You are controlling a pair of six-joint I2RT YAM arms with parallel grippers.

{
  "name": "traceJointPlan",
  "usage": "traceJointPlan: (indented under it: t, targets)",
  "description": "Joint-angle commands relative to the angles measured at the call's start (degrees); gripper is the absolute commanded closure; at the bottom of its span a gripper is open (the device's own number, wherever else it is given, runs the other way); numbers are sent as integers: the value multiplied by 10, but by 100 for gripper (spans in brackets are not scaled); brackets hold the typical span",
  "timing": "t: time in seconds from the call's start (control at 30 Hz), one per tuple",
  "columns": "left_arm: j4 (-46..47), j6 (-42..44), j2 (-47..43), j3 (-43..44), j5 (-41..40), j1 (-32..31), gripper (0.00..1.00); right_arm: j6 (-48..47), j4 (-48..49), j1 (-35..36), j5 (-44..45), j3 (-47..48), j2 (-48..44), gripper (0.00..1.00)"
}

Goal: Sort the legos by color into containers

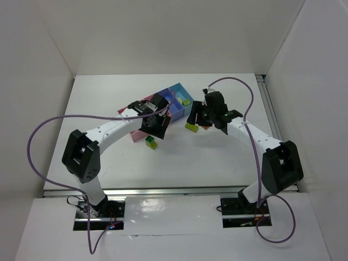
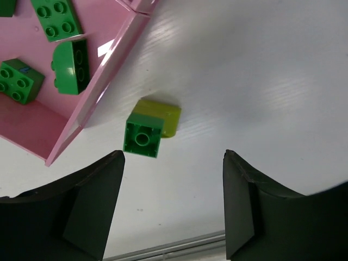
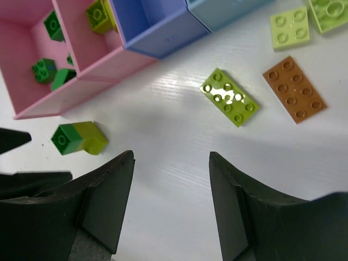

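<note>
Pink and blue bins (image 3: 163,41) are joined in a row on the table (image 2: 261,81), and green bricks (image 2: 72,66) are seen lying in the large pink bin (image 2: 32,128). Just outside its wall, a dark green brick (image 2: 142,138) is found touching a yellow-green brick (image 2: 162,117), below the left gripper (image 2: 173,163), which is spread apart and empty. The right gripper (image 3: 171,163) is likewise held wide, nothing between its fingers, near a lime plate (image 3: 229,97) and an orange plate (image 3: 294,88).

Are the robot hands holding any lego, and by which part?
Nothing is held: the left gripper and the right gripper are both open and empty.
</note>
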Motion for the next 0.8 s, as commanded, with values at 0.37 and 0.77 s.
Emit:
traceJointPlan:
  t: [0.37,0.77]
  targets:
    - [27,3,57,-20,-21,35,33,4,-22,-3,7,-4,-34,35]
    - [33,3,76,-32,16,41,50,4,-22,-3,2,-4,-23,35]
